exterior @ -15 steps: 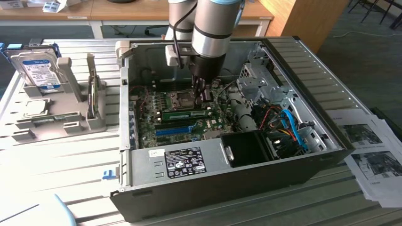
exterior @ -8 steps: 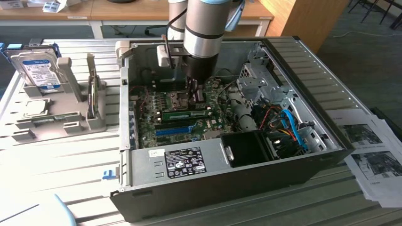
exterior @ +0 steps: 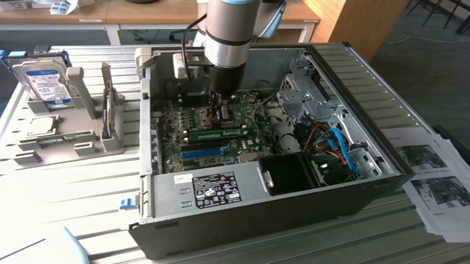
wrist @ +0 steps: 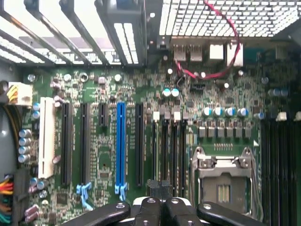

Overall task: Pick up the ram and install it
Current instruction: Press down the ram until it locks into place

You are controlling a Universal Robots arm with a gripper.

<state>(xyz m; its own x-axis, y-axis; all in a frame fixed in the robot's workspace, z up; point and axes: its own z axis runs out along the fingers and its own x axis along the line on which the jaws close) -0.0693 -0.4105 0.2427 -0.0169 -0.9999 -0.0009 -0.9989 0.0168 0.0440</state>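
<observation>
Ram (exterior: pixel 217 133), a green stick, sits upright in a slot on the motherboard (exterior: pixel 242 144) inside the open computer case (exterior: pixel 382 137), which stands on the slatted desk (exterior: pixel 74 187). Above it, the arm (exterior: pixel 229 33) reaches down into the case. Its fingers (wrist: pixel 162 207) are closed together, holding nothing, just beside the ram near the blue slot (exterior: pixel 202 152).

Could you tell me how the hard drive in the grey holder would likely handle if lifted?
The hard drive looks like a rigid metal slab, so probably stiff and heavy for its size. Its smooth labelled face may be slippery. Upright in the holder, it might tip if pushed.
</observation>
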